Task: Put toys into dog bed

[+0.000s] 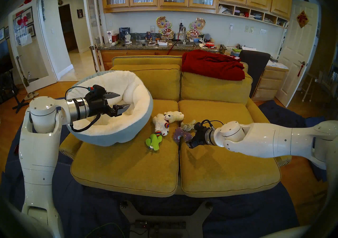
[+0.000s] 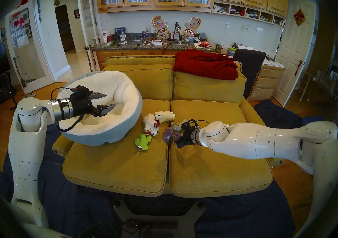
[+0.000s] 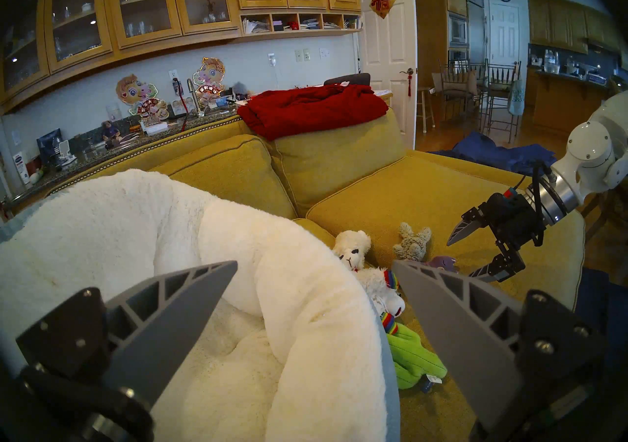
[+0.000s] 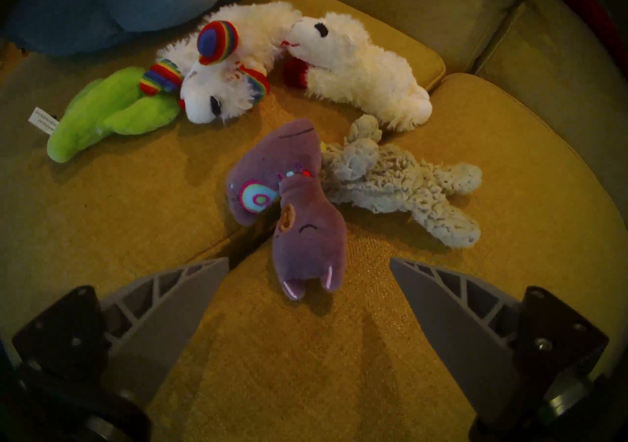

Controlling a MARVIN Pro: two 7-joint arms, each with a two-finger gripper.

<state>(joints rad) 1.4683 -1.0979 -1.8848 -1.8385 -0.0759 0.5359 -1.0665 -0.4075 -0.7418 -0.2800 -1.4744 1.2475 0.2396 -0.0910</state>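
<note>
**Toys all on the sofa, purple one dead ahead of the right pincer**

Dog bed (image 1: 117, 137) first, at the left end of the sofa (image 1: 128, 173), tipped up against the back cushion, and nothing plush shows in its white lining. Left gripper (image 1: 121, 102) hovers over that bowl, fingers spread wide, holding nothing, pointing across toward the seat's middle.

Moving right along the seat: green cactus (image 4: 112, 108) lies nearest the bed's blue shell, touching the rainbow-trimmed lamb (image 4: 221, 91), which in turn nestles against the plain white lamb (image 4: 356, 67) toward the back cushions. All three sit on the left seat cushion, close to the centre seam.

Now the seam itself, and here's the key spot: the purple toy (image 4: 299, 213) straddles it, touching the shaggy tan toy (image 4: 401, 186) on the right cushion.

Right gripper (image 4: 309, 295) is just short of it, fingers wide apart, empty, angled down at the seat. In the wrist view the purple toy's near end lies between the two fingertips, its long axis running away from the pincer, roughly along the reach. So the right arm is clearly the nearer one, and I'd judge a short advance and descent brings the fingers astride that narrow end, closing across the toy's width.
</note>
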